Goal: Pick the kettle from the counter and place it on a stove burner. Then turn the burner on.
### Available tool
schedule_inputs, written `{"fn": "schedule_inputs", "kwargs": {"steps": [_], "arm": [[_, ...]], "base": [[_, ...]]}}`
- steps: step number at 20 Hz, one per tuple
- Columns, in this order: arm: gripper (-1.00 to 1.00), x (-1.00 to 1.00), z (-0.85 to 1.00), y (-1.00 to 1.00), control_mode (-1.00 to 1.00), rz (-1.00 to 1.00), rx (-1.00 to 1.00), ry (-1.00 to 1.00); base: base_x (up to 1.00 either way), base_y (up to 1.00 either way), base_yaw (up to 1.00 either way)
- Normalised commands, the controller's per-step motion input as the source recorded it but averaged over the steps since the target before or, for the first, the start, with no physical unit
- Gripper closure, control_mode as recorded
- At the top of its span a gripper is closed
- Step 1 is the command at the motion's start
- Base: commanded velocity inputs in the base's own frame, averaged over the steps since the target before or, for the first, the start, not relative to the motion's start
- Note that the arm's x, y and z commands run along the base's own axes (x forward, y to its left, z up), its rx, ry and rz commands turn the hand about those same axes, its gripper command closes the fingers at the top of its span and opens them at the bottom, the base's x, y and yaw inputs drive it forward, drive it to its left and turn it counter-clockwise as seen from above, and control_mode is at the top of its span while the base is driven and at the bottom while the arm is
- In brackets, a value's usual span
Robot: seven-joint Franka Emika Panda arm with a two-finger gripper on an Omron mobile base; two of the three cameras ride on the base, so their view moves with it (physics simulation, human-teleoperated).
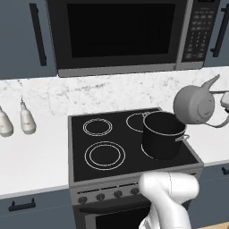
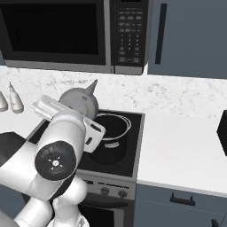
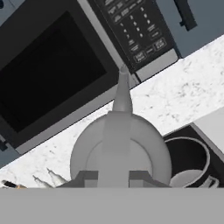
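Both base views flank the cooktop [image 1: 129, 147]; hand view nears the kettle [image 3: 118, 148].

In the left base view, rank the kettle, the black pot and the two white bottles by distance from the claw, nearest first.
1. Kettle: held in the claw, lifted at the right.
2. Black pot: just below and left of the kettle, on the cooktop.
3. White bottles: far left on the counter.

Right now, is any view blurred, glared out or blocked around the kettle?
Left base view: sharp, evenly lit, kettle clear above the black pot. Right base view: the arm hides only the lower part of the kettle. Hand view: kettle close and soft-edged; no glare.
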Motion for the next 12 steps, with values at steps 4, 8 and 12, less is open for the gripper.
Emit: {"fn": "schedule_inputs", "kwargs": {"steps": [4, 8, 12], "arm": [[1.0, 0.0, 0.08, 1.0, -1.0, 0.08, -0.06, 0.15], [1.0, 0.0, 0.0, 1.0, -1.0, 0.06, -0.13, 0.23], [1.0, 0.06, -0.02, 1.0, -1.0, 0.03, -0.19, 0.34]], "base": [[0.0, 0.0, 0.0], [0.0, 0.0, 0.0], [0.0, 0.0, 0.0]]}}
